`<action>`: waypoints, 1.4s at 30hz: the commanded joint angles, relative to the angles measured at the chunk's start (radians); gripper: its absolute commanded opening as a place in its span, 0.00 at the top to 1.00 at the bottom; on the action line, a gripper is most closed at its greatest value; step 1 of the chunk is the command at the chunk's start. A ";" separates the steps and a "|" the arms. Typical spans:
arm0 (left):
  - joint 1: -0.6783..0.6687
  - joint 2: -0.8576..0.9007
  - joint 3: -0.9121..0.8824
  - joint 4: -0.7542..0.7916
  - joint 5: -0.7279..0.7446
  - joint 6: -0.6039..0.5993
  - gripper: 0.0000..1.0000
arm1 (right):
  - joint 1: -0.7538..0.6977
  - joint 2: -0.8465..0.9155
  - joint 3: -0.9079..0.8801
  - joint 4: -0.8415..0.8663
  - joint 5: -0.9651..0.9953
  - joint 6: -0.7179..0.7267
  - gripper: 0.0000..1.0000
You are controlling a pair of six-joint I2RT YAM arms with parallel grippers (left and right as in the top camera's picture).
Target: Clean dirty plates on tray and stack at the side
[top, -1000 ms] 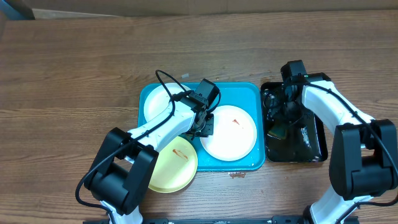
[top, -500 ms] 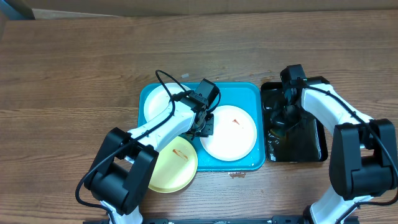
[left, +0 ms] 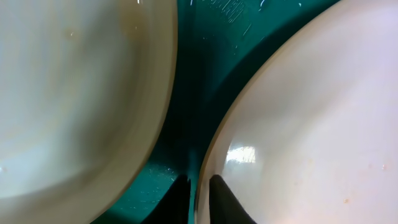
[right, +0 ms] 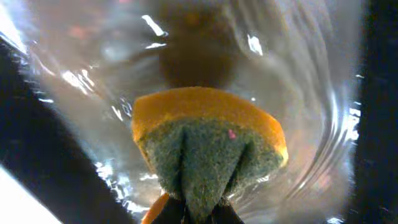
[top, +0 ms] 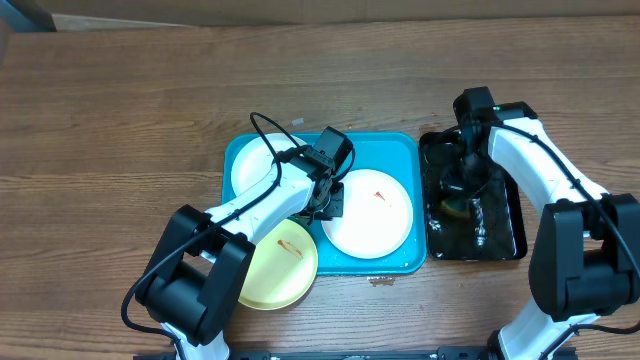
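The turquoise tray [top: 400, 150] holds a white plate [top: 255, 165] at its back left and a white plate [top: 375, 215] with a red smear at its right. A yellow-green plate [top: 285, 265] with a smear overhangs the tray's front left corner. My left gripper [top: 326, 206] [left: 198, 202] straddles the left rim of the right white plate [left: 311, 124], jaws closing on it; a second pale plate [left: 74, 93] lies beside it. My right gripper [top: 463, 190] [right: 202, 211] is shut on an orange sponge [right: 208, 140] [top: 455, 208] with a green scouring side, over the black tray.
The narrow black tray [top: 520, 240] right of the turquoise one holds shiny water. A small reddish smear [top: 381, 281] marks the wooden table [top: 120, 120] just in front of the turquoise tray. The right arm [top: 530, 160] arches over the black tray.
My right gripper has closed on the sponge and shifted slightly back in the black tray. My left jaws have narrowed onto the white plate's rim; that arm has otherwise stayed put.
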 commanded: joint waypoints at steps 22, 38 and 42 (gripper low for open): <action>0.005 0.016 -0.005 0.003 -0.002 0.005 0.89 | -0.009 -0.001 0.122 -0.143 0.113 -0.100 0.96; 0.005 0.016 -0.005 0.004 -0.002 0.004 0.96 | -0.005 -0.001 0.128 -0.148 -0.004 -0.061 0.96; 0.005 0.016 -0.005 0.004 -0.002 0.004 0.96 | -0.002 -0.001 0.128 -0.169 -0.095 -0.087 0.96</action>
